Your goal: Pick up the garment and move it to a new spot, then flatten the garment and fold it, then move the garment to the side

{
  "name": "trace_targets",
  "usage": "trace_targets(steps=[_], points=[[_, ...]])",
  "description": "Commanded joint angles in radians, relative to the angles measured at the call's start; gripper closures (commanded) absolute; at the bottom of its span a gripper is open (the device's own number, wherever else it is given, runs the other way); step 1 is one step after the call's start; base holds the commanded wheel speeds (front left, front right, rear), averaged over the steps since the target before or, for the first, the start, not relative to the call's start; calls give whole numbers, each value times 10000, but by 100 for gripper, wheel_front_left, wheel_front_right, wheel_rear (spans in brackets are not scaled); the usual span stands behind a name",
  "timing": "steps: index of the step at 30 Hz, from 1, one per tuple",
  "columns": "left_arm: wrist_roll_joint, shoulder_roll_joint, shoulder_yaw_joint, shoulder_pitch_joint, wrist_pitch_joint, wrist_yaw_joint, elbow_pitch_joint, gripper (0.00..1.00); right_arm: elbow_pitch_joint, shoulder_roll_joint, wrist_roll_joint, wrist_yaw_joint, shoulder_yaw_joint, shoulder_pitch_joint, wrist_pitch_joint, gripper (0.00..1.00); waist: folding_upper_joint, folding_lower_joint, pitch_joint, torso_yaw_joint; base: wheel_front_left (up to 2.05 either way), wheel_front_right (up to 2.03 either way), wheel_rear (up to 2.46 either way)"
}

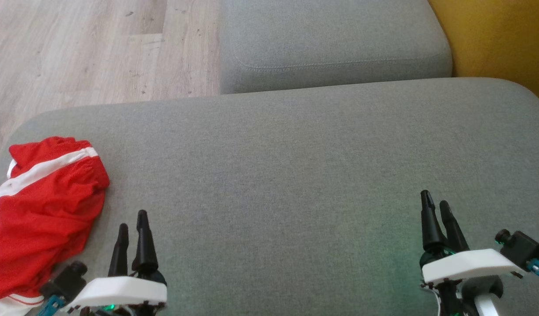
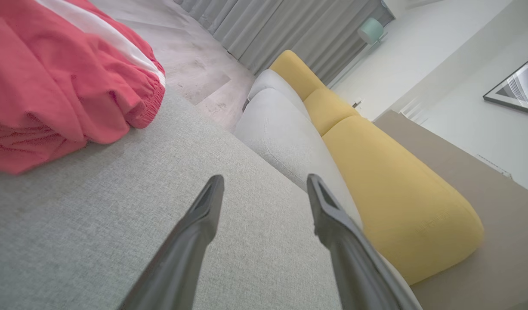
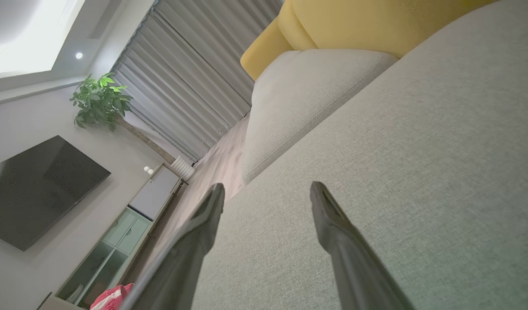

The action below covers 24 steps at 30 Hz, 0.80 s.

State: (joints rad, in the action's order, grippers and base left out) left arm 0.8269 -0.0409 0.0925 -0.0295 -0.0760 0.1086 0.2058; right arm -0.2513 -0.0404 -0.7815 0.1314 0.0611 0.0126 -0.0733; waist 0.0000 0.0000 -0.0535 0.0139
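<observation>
Jaws wide and empty on both arms: the left gripper [image 1: 133, 219] sits just beside the crumpled red mesh garment with a white stripe [image 1: 45, 210], heaped to its left on the grey fabric cushion [image 1: 269, 175], long axis near-to-far, with the right gripper [image 1: 435, 198] well apart.

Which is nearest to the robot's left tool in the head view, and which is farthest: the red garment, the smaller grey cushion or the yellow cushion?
1. red garment: right beside the left tool, on its left.
2. smaller grey cushion: across the grey seat, ahead and to the right.
3. yellow cushion: in the far right corner, past the grey one.
</observation>
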Motion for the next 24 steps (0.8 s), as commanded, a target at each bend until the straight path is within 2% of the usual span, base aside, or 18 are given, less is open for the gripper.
trace_targets(steps=[1,24], points=[[-341,-60,-112,213,-115,6,-430,0,412,-62,338,-4,210,-264,-153,0,0,0,-10,4,0,0,0],[-2994,-73,193,88,-769,131,-543,0,592,-76,3155,-5,803,-248,-803,0,0,0,-118,73,0,0,0]])
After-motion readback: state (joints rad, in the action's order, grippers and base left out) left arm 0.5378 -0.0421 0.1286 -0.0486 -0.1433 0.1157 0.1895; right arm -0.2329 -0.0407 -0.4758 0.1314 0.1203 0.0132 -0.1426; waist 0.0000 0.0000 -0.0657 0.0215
